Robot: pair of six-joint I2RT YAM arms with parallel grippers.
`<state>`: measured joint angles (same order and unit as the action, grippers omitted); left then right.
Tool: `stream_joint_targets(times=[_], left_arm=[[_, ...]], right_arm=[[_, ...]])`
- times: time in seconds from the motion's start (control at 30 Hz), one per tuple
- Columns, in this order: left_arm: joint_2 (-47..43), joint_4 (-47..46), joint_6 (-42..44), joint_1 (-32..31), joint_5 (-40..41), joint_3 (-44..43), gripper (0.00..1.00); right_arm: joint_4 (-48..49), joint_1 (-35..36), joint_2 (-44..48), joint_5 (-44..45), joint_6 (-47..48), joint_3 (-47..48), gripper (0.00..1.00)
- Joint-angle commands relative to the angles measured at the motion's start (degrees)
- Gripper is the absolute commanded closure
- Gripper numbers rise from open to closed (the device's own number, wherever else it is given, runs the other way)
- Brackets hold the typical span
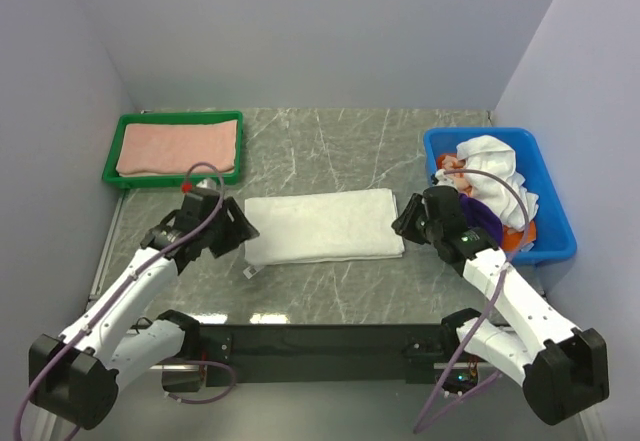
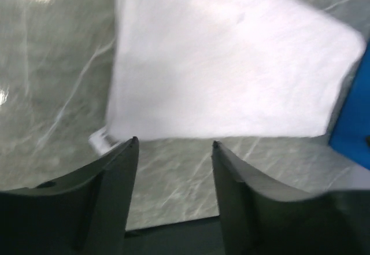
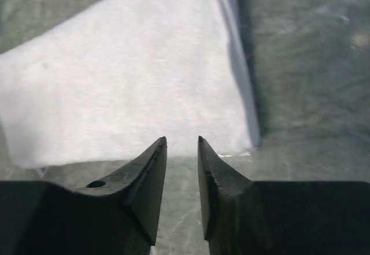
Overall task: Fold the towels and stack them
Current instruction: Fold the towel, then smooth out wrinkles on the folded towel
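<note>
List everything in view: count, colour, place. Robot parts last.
folded towel: one, white, flat mid-table between the grippers
pink towel: one, salmon-pink, folded in the green tray
loose towels: crumpled heap, white, purple and orange showing, in the blue bin; count cannot be told
green tray: one, green, far left of the table
blue bin: one, blue, far right of the table
table: one, grey-green marble pattern, under everything
left gripper: one, dark, open, at the folded towel's left end, holding nothing
right gripper: one, dark, slightly open, at its right end, holding nothing
</note>
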<state>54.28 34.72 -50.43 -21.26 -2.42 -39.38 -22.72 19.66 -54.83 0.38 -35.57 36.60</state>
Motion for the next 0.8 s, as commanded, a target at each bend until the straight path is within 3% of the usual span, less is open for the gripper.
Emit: stream_joint_targets(times=[0.0, 0.2, 0.3, 0.47, 0.57, 0.67, 0.7, 0.77], left_arm=[[2.8, -2.4, 0.9, -1.2, 1.4, -6.0, 0.44], [15.4, -16.8, -2.0, -3.4, -2.5, -1.8, 0.64], [20.8, -18.5, -2.9, -3.2, 0.7, 1.9, 0.76], [24.3, -21.4, -3.3, -0.5, 0.3, 8.6, 0.76], [20.7, -18.7, -2.3, -0.5, 0.5, 7.9, 0.67], [14.6, -13.7, -0.3, -0.5, 2.1, 4.1, 0.43], [13.2, -12.2, 0.3, -0.5, 2.2, 2.7, 0.26], [10.6, -8.5, 2.3, -0.5, 4.5, -2.2, 0.13]], right_arm=[[5.1, 0.6, -2.6, -4.5, -2.0, 0.5, 0.67], [14.5, -0.2, -12.6, -4.7, -6.8, -4.6, 0.69], [15.1, -1.5, -17.5, -2.8, -8.6, -6.7, 0.68], [11.1, -2.6, -18.7, 2.3, -9.3, -7.2, 0.68], [9.5, -2.3, -15.5, 3.4, -6.8, -5.3, 0.68], [8.7, -0.2, -12.2, 2.2, -1.9, -1.0, 0.64], [8.5, 0.8, -11.9, 2.2, -0.6, 0.4, 0.63], [7.9, 6.1, -12.7, 2.4, 3.3, 6.1, 0.58]])
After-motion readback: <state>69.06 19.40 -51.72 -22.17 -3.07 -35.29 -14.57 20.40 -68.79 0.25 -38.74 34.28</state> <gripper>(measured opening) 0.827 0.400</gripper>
